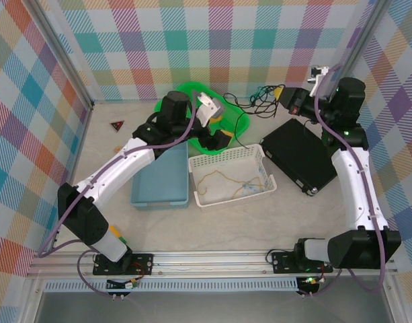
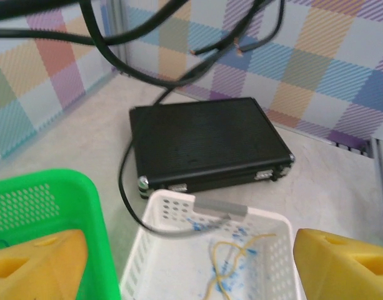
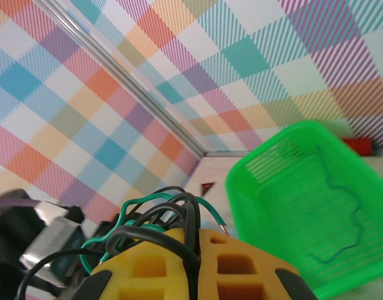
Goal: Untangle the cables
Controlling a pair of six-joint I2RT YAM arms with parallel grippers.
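Several cables (image 1: pixel 256 102) pinched in right claw (image 3: pixel 194 250) beyond the white basket (image 1: pixel 226 149), left claw (image 2: pixel 191 269) spread just beside it; we risk a strand snagging its rim.

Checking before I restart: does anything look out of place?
A black cable hangs in the air above the white basket's rim, apparently trailing from the bundle in the right gripper.

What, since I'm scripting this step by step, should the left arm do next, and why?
Probably raise the open left gripper to a black strand hanging ahead of it and close there. The right gripper is shut on the knotted bundle of cables, so a second grip could draw one strand free.
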